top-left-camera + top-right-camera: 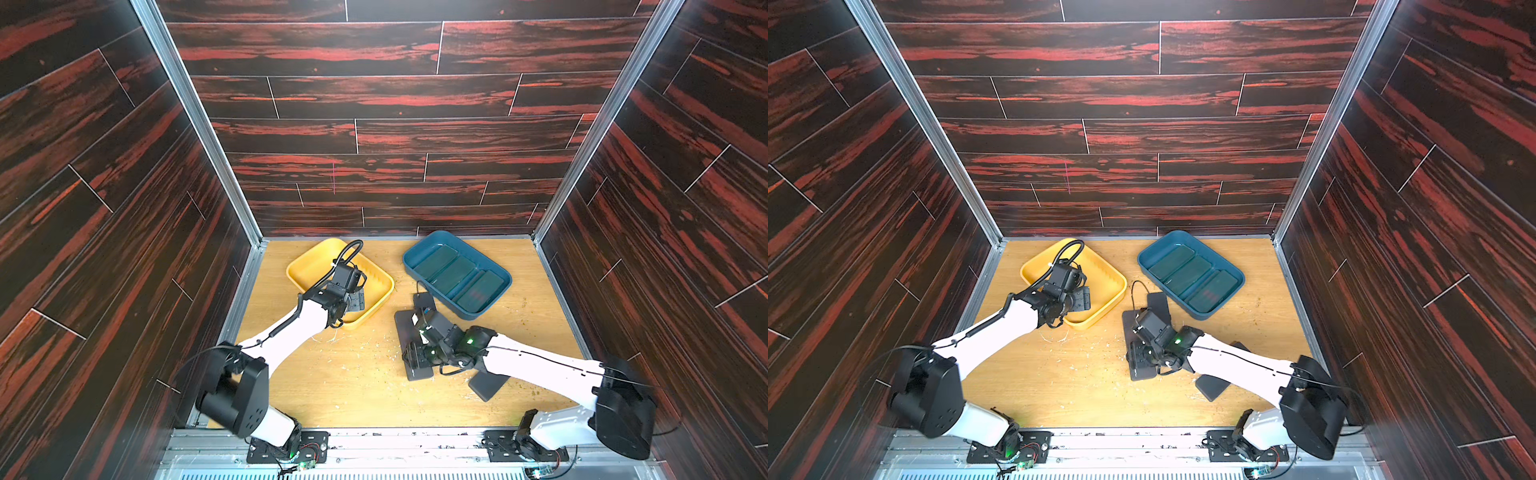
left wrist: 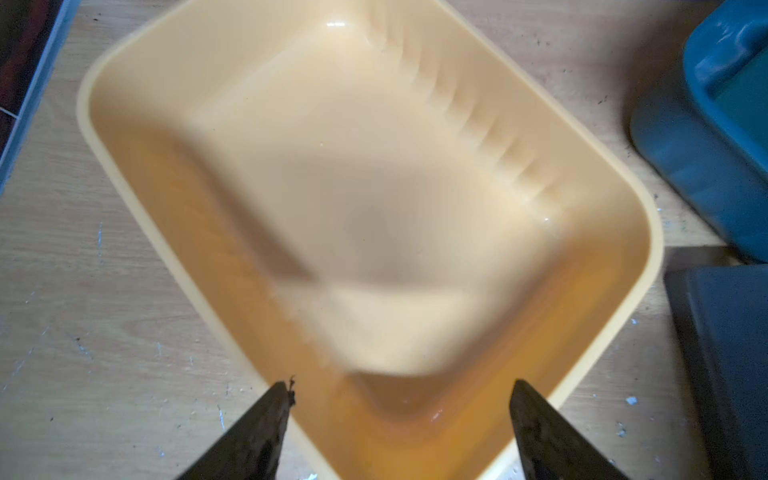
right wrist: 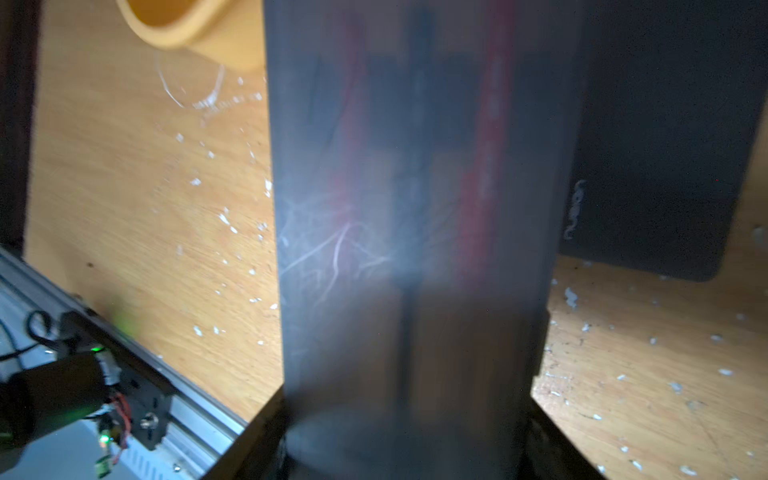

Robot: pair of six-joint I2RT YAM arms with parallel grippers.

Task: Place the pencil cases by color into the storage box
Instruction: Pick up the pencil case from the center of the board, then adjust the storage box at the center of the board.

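My right jaws are clamped on the near end of a black pencil case [image 1: 402, 328] [image 1: 1128, 328]. It runs away from them toward the far side, just right of the near corner of the yellow tray [image 1: 311, 266] [image 2: 332, 145]. In the right wrist view this case [image 3: 415, 187] fills the middle, blurred, with red streaks reflected on its face. I cannot tell whether it is clear of the surface [image 1: 353, 386]. My right arm [image 1: 540, 365] reaches in from the near right.

A second black case [image 1: 424, 300] [image 3: 665, 166] lies just right of the held one, between it and the blue tray [image 1: 473, 316]. A small pale logo shows on it in the wrist view. A third black case [image 1: 488, 386] lies flat at the near right, partly under my right arm.

Three dark green cases [image 1: 455, 276] lie side by side inside the blue tray, which sits at the far right of the surface.

My left jaws stand apart, gripping nothing, over the near part of the yellow tray, which sits at the far left. My left arm [image 1: 291, 332] comes in from the near left. Pale flecks are scattered over the wooden surface.
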